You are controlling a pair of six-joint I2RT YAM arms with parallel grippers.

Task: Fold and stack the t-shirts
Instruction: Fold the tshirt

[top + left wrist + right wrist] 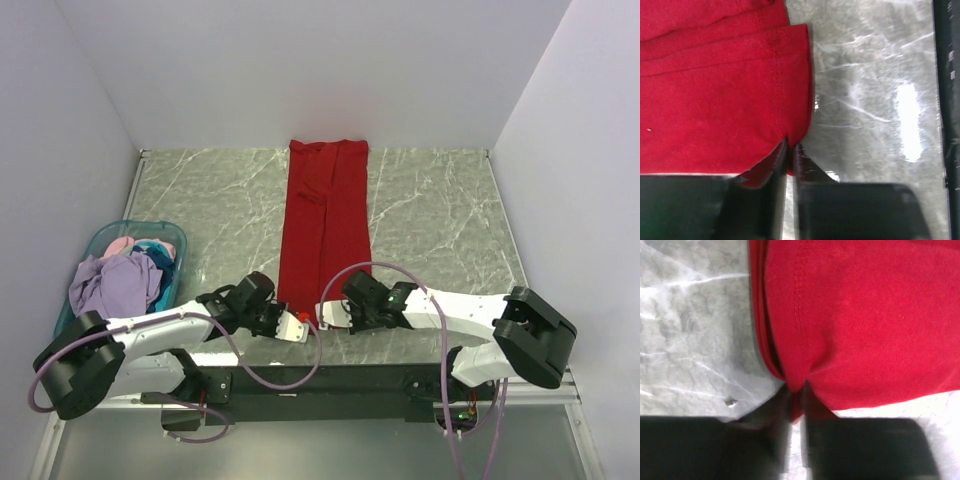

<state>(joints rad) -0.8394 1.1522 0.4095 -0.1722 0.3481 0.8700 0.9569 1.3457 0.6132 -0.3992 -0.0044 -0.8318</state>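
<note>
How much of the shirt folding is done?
Done: the red shirt lies folded into a long narrow strip on the table. In hand: the left jaws and right jaws each pinch a near corner of it, probably to fold it in half. Left: the lavender shirt, teal-blue shirt and pink shirt sit unfolded in the basket; nothing is stacked.

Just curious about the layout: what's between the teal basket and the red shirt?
Bare marble tabletop and my left arm: in the top view the arm reaches over the near part of the gap that separates the basket from the red shirt.
</note>
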